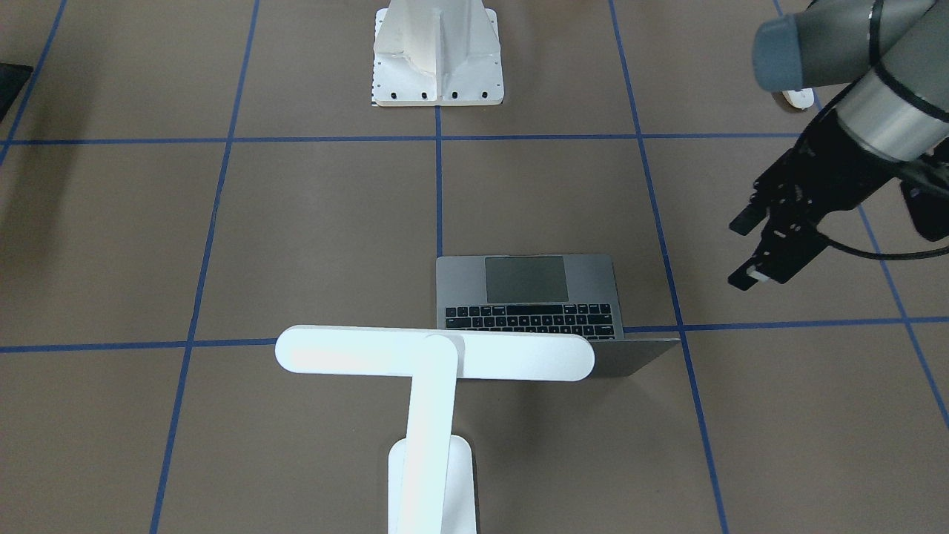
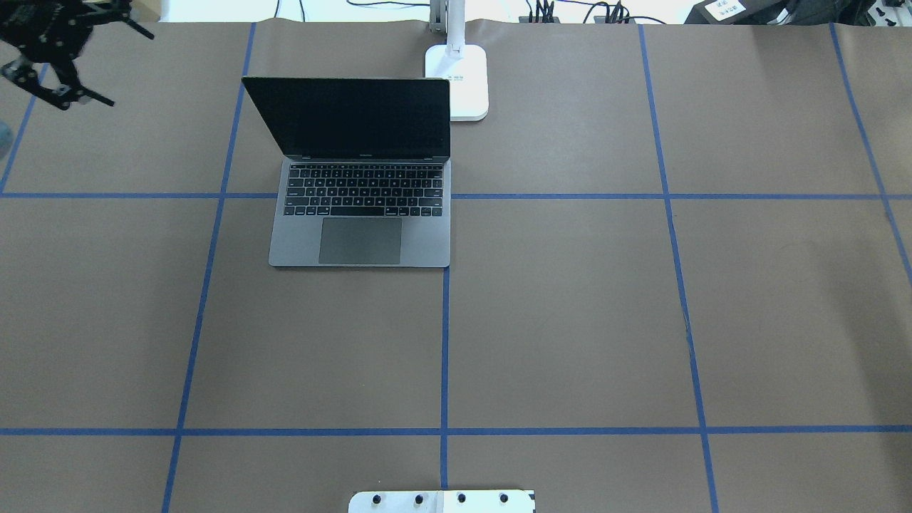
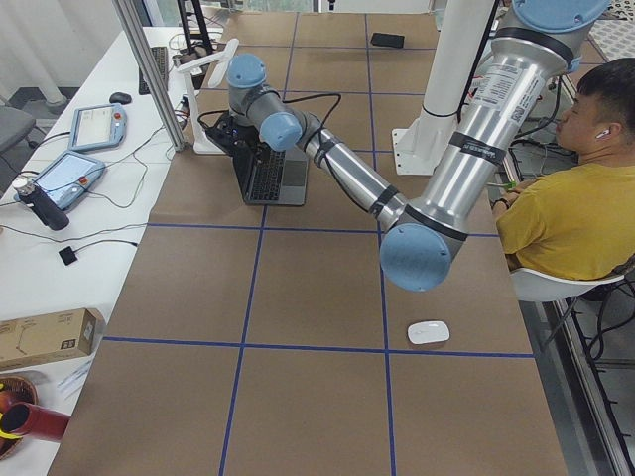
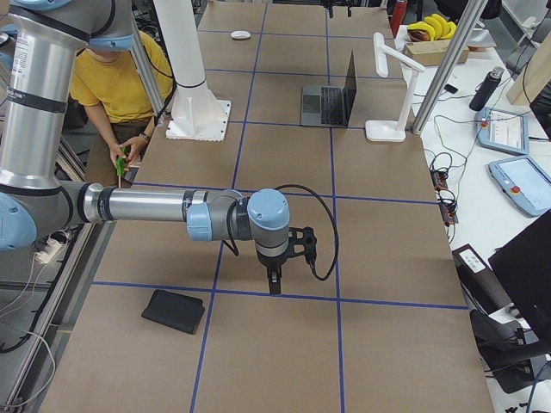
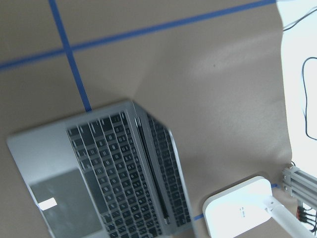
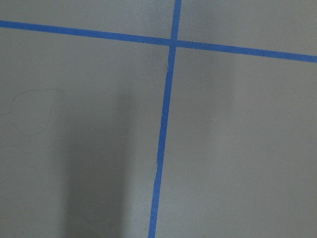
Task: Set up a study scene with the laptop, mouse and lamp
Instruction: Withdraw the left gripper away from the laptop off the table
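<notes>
At the table's far side: the laptop (image 2: 360, 235) stands open on the table (image 2: 570, 320), screen toward the robot.
Lamp: the lamp (image 1: 434, 354) has its base just beside the lid's corner, and its bar head reaches over the lid and hides the screen from the front.
Mouse: the mouse (image 3: 429, 332) lies toward the robot's left end, well apart from the laptop; the left arm (image 1: 882, 111) half covers it in the front view.
Left gripper: the left gripper (image 1: 744, 251) hovers beside the laptop, jaws apart and empty.
Right gripper: the right gripper (image 4: 274, 280) points down near a tape line — jaws apart and empty.
Around: a black pad (image 4: 175, 311) lies near the right gripper, a white pedestal (image 1: 437, 55) stands at the robot's edge, and a seated person (image 3: 575, 208) is close by.
</notes>
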{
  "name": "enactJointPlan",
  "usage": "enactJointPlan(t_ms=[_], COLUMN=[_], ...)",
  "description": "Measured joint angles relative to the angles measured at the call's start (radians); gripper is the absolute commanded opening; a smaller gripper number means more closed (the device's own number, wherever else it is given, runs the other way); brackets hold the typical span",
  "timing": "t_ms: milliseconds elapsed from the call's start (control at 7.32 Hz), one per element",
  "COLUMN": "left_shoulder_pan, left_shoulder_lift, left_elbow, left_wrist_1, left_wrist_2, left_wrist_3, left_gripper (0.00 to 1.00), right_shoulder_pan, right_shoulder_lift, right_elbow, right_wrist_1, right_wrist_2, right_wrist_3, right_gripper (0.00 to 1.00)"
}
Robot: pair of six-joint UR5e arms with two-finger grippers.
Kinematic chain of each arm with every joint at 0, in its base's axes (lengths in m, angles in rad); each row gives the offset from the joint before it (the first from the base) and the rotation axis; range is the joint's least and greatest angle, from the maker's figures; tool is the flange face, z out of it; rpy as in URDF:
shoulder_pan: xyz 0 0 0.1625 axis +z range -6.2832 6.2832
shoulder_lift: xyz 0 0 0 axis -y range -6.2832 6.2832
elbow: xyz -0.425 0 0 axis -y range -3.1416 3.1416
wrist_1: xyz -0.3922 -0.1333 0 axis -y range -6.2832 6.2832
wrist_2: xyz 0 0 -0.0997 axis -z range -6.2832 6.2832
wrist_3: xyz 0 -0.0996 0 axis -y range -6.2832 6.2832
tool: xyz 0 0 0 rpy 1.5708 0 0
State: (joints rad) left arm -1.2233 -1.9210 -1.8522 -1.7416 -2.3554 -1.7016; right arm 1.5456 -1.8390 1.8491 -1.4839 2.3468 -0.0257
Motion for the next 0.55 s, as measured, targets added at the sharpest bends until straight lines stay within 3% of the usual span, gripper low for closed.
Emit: enactJointPlan(t_ms=[547], left_shoulder_pan=[-0.148], left_shoulder_lift=[0.328], left_elbow=[-0.04], left_wrist_1=[0.0], left_wrist_2=[-0.001], left_wrist_3=[0.792], left_gripper=[1.0], right_shoulder_pan=[0.014], right_shoulder_lift=[0.001], right_elbow=[0.003], right_wrist_1=[0.0], right_wrist_2=[0.03], right_wrist_3=[-0.031], right_gripper=[1.0])
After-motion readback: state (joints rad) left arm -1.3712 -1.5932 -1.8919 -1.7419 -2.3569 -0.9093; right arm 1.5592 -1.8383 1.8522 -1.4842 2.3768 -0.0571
